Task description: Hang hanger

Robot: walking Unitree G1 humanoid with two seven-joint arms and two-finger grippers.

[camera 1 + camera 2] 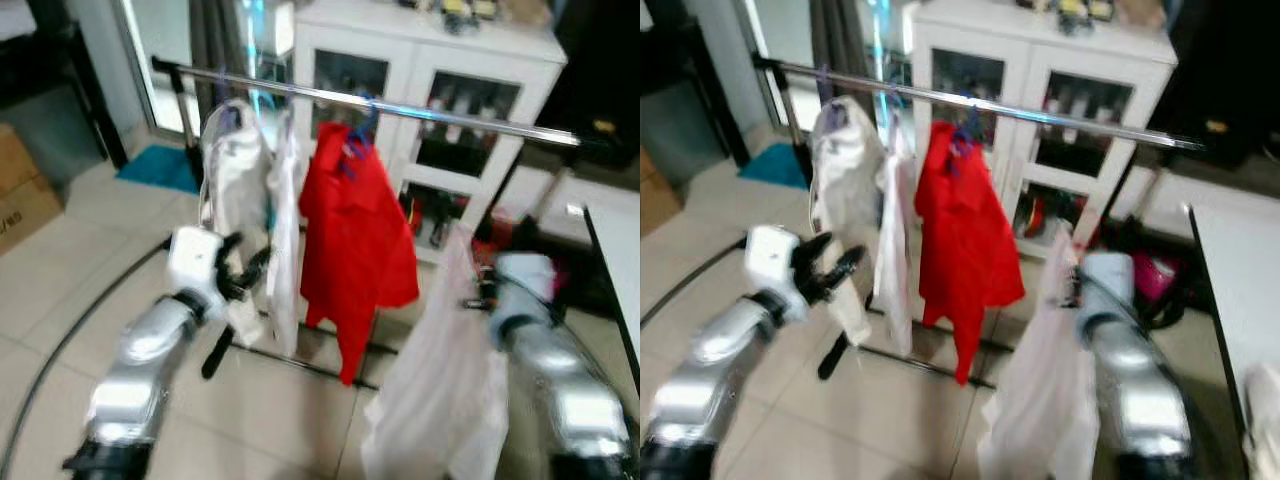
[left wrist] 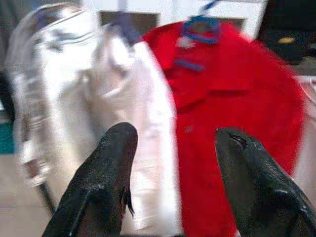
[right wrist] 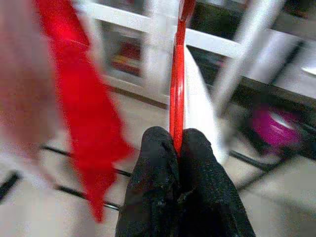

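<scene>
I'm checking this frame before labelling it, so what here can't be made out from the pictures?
- Red hanger: its hook is cut off by the right wrist view's top edge.
- Right gripper: in the eye views the white garment hanging from it hides its fingers.
- Cabinet contents: blurred behind the glass doors.
- Where the rail ends on the robot's right: lost in dark blur.
- Hangers of the white clothes beside the red shirt: too blurred to tell.
</scene>
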